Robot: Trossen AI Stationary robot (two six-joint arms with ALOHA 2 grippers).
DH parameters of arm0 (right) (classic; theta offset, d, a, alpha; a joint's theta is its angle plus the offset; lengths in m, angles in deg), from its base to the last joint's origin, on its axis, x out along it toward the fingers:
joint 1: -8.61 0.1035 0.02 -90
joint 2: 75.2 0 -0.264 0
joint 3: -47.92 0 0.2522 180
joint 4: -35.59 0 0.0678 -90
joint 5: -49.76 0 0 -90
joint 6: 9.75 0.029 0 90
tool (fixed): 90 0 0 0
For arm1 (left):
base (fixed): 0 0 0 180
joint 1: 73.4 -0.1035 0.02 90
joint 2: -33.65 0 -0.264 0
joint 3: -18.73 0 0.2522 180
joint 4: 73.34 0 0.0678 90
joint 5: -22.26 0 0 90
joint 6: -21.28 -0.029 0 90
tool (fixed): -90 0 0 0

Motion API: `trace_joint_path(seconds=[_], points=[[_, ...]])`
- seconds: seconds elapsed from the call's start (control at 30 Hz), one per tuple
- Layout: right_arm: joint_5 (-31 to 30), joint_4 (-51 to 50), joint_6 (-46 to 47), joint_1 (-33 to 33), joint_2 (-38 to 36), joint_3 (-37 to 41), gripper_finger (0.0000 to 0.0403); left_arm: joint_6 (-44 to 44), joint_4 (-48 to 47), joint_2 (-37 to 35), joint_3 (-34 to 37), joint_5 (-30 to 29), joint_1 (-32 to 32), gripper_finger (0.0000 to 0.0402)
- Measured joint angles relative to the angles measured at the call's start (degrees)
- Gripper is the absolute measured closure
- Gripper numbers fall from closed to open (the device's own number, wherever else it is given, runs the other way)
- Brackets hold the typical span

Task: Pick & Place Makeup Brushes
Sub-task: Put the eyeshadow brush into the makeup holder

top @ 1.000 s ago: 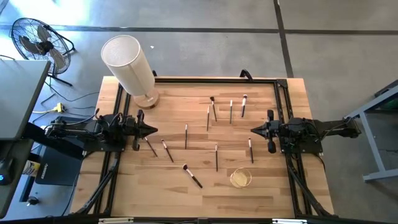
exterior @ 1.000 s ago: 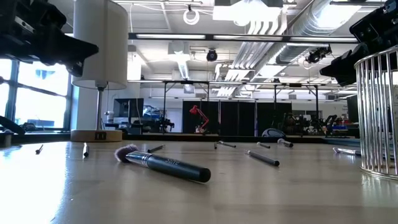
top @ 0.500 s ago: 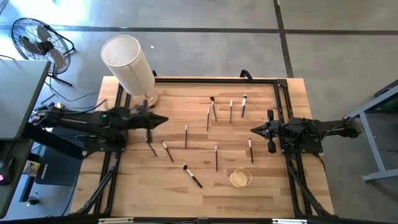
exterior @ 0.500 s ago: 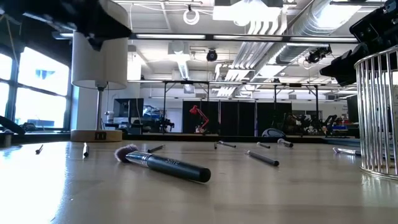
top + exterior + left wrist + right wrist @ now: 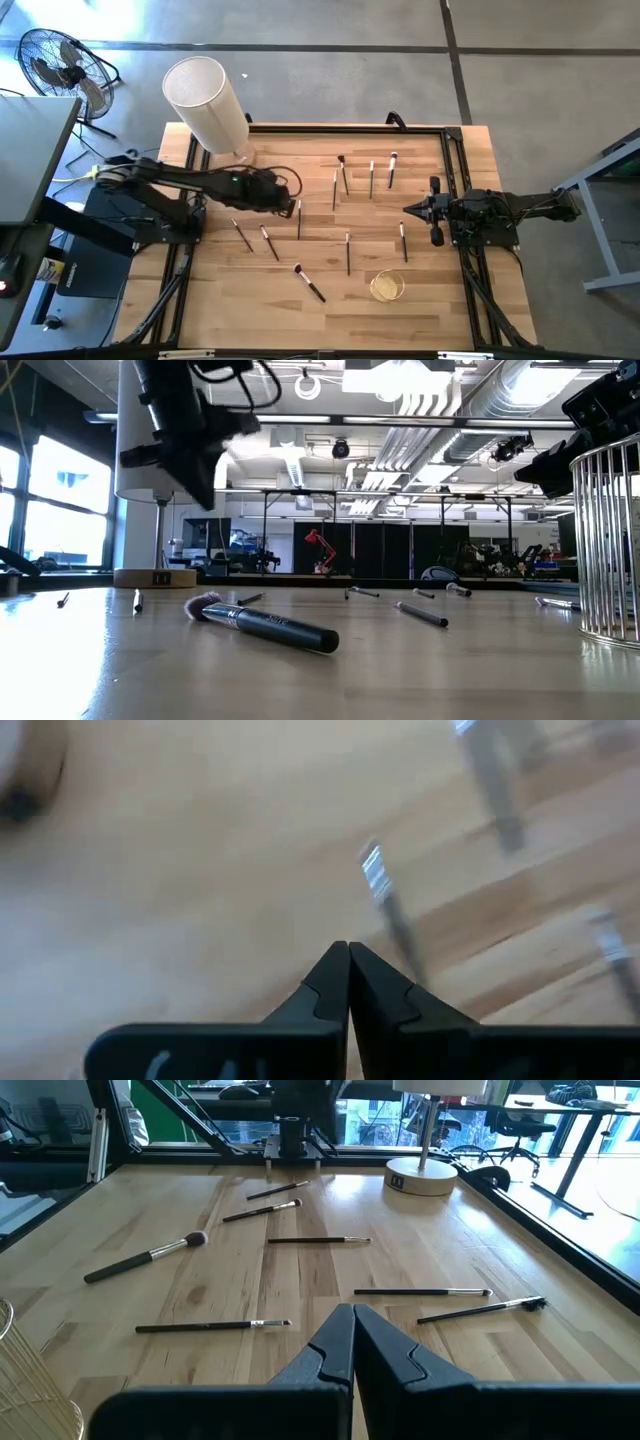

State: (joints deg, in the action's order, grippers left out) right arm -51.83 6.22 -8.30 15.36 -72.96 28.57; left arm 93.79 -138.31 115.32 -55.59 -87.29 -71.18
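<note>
makeup brushes (image 5: 299, 218), thin, scattered flat

Two dark jointed arms, matte black casings, left gripper (image 5: 348, 982) and right gripper (image 5: 353, 1342) each with wedge-shaped black fingers, thin black cables looped along the left arm

Grey concrete floor (image 5: 330, 50), floor fan (image 5: 60, 65) beside table.

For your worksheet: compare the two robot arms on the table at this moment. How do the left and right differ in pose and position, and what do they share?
The left pincer is stretched far over the table, above the brushes near its middle; the right pincer sits back at its own table edge. The left arm is extended and bent; the right arm lies folded and level. Both pincers are shut and hold nothing.
</note>
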Motion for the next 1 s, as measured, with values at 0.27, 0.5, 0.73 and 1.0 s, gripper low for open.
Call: trace_joint_path(seconds=[0.27,0.5,0.73,1.0], points=[[0.0,0.0,0.0,0.0,0.0,0.0,0.0402,15.1,-4.5,3.6,4.0,10.1,0.0,0.0387],[0.0,0.0,0.0,0.0,0.0,0.0,0.0402,24.2,-3.7,3.6,9.0,13.9,0.0,0.0323],[0.0,0.0,0.0,0.0,0.0,0.0,0.0402,31.2,0.9,3.6,13.2,13.8,0.0,0.0289],[0.0,0.0,0.0,0.0,0.0,0.0,0.0402,31.4,5.5,3.6,14.4,12.3,0.0,0.0289]])
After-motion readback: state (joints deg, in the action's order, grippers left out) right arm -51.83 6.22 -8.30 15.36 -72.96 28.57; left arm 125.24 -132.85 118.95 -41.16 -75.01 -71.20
